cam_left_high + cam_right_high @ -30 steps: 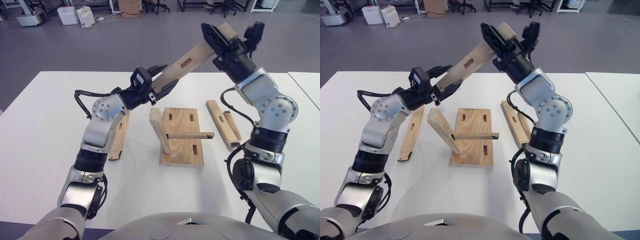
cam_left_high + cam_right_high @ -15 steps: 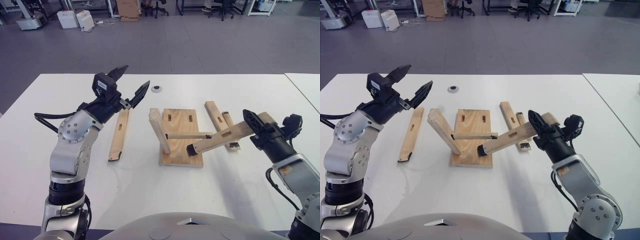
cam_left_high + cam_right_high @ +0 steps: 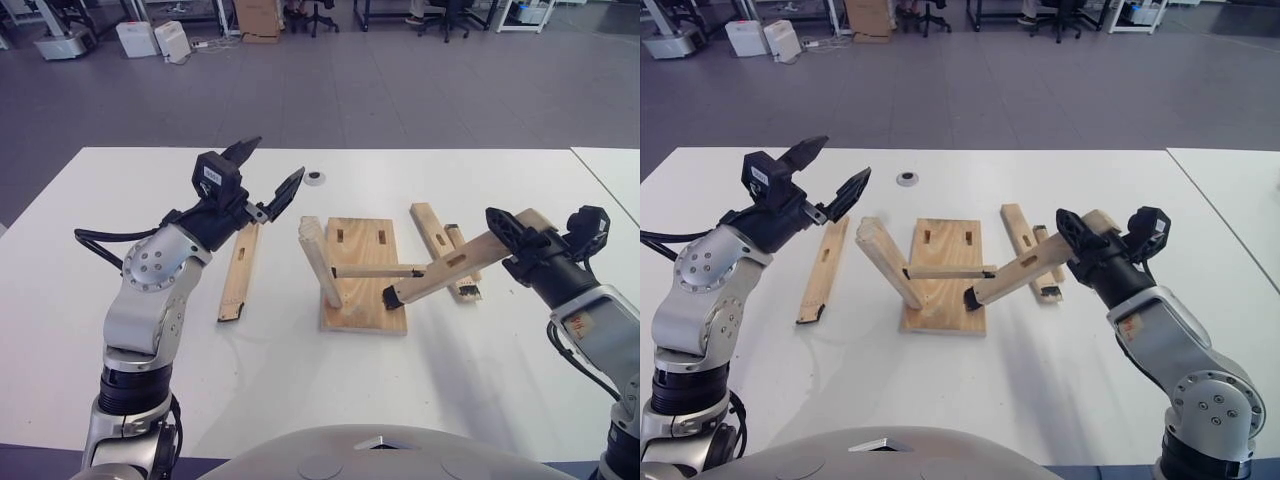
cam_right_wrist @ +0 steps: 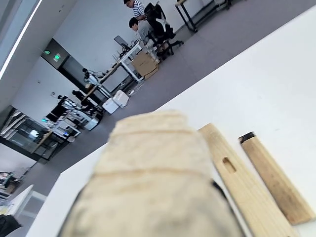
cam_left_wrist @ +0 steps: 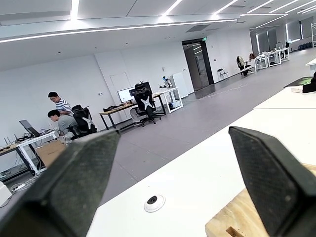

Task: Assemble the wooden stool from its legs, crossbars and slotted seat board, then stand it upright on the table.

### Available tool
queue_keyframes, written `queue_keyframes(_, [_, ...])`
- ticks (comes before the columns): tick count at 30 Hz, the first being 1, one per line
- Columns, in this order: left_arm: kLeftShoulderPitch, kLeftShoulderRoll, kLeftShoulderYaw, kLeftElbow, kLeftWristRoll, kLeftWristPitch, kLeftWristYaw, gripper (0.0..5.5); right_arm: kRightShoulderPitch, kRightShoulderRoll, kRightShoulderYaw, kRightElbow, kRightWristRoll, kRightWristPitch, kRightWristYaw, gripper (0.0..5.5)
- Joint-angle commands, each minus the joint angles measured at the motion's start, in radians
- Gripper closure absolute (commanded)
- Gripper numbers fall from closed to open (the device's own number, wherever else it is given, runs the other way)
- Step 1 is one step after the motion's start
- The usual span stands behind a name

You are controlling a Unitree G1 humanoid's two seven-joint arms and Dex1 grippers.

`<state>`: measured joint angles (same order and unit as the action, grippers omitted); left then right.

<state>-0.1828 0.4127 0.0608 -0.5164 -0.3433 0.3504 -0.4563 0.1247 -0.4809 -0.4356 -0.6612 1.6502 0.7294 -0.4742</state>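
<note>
Stood far from finished: clamped second leg [image 3: 440,271] in right gripper [image 3: 512,232], far tip just beside fitted crossbar [image 3: 375,270]; held left gripper [image 3: 272,165] spread, empty, near loose leg [image 3: 238,270]

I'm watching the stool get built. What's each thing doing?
left tool: open, empty
right tool: shut on held leg
held leg: slanted, dark tip down
seat board: flat on table
fitted leg: leaning up from seat board
crossbar: stuck into fitted leg
left spare leg: lying flat
</note>
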Motion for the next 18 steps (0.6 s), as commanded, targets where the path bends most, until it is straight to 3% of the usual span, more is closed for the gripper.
queue_keyframes(1, [0.009, -0.008, -0.017, -0.017, 0.011, 0.012, 0.015, 1.45, 0.062, -0.014, 0.04, 0.024, -0.028, -0.011, -0.017, 4.5])
queue_keyframes(12, [0.012, -0.012, -0.029, -0.023, 0.02, 0.009, 0.026, 1.45, 0.012, -0.188, 0.073, 0.017, -0.228, -0.006, 0.006, 4.47])
queue_keyframes(18, [-0.022, -0.044, -0.084, -0.067, 0.006, 0.038, 0.049, 1.45, -0.053, -0.24, 0.195, -0.068, -0.529, -0.028, 0.107, 4.47])
